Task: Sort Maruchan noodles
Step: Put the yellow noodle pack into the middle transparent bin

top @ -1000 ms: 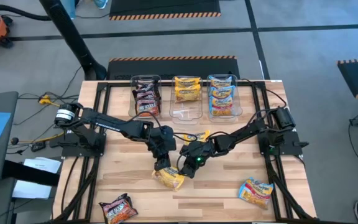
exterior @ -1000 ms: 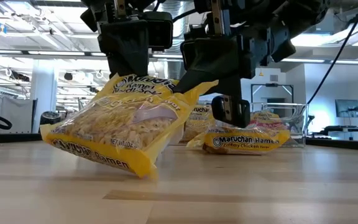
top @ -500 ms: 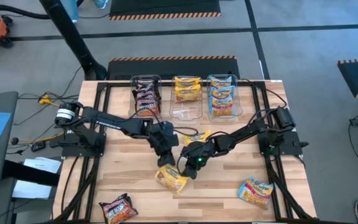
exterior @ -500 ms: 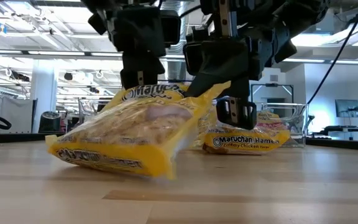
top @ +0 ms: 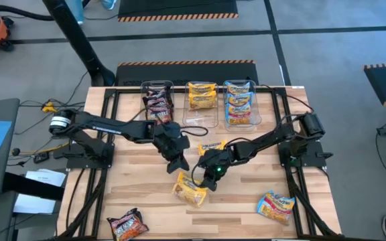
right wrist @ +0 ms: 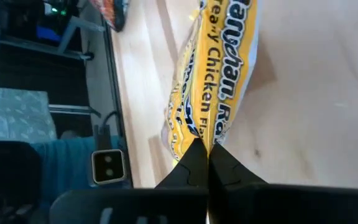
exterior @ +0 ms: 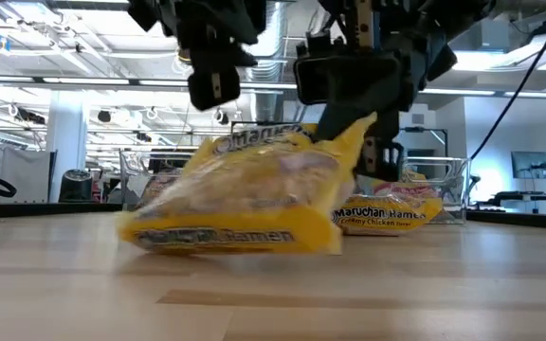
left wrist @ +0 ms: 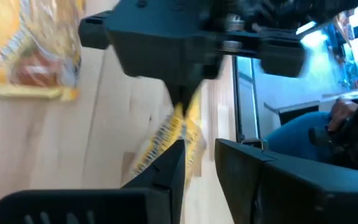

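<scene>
On the near left of the wooden counter (top: 139,201) a flat maroon-black crinkly ramen packet (top: 126,224) lies unsorted. The left tool (top: 177,163) hangs over the middle of the counter, holding nothing, its fingers slightly apart. Just right of it, the right tool (top: 208,181) is pinched together on the edge of a flat yellow-orange crinkly plastic ramen packet (top: 190,190), whose far side hangs just above the counter near the middle. A second yellow packet (top: 212,144) lies just beyond them, and a light blue and pink packet (top: 275,205) sits near right. The step looks like carrying the yellow packet; next it wants lifting higher and moving to the middle clear plastic tub (top: 201,112) at the far edge, where yellow ones sit.
</scene>
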You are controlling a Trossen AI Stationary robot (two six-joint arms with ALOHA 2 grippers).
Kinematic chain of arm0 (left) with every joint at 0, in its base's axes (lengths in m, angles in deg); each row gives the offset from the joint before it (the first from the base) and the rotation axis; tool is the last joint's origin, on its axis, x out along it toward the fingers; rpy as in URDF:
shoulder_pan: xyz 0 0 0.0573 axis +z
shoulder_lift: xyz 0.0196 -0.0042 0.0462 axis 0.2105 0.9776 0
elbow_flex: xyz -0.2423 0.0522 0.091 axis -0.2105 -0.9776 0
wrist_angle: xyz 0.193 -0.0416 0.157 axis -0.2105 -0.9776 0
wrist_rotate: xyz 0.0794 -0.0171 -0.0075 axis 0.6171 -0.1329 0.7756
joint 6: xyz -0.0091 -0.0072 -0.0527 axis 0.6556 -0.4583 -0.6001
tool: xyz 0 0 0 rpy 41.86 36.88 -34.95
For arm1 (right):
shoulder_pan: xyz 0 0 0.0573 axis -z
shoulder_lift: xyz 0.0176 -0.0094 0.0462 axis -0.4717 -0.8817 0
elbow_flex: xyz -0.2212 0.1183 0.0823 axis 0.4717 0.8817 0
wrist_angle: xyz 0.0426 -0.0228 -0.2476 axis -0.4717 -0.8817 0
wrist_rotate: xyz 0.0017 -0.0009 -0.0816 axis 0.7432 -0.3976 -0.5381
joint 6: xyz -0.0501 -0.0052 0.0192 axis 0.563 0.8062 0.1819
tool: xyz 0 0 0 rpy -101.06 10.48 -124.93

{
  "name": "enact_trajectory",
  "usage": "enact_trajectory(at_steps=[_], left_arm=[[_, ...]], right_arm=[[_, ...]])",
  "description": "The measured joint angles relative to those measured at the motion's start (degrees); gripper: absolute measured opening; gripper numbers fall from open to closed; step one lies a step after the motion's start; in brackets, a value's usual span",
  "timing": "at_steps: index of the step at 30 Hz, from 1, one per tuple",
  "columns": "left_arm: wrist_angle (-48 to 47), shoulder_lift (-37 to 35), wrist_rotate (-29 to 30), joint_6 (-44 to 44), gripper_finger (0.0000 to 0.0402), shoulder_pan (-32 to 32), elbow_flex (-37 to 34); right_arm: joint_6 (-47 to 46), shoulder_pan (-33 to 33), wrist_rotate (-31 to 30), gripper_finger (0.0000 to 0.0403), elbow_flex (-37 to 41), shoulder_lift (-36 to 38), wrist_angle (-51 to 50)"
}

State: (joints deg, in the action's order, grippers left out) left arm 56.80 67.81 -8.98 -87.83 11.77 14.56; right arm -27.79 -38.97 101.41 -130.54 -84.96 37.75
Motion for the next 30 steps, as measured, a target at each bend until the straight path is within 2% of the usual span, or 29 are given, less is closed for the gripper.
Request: enact_trajectory(at_steps=[18,30], left_arm=[[-5.7,-15.0,9.2,2.0,0.0067,0.0,0.0],[-9.4,-18.7,11.4,3.8,0.0067,0.0,0.0]], right_arm=[[11.9,8.5,0.2,0.0003,0.1,13.0,-10.6],[22.5,17.1,0.3,0.0003,0.1,20.8,-17.6]])
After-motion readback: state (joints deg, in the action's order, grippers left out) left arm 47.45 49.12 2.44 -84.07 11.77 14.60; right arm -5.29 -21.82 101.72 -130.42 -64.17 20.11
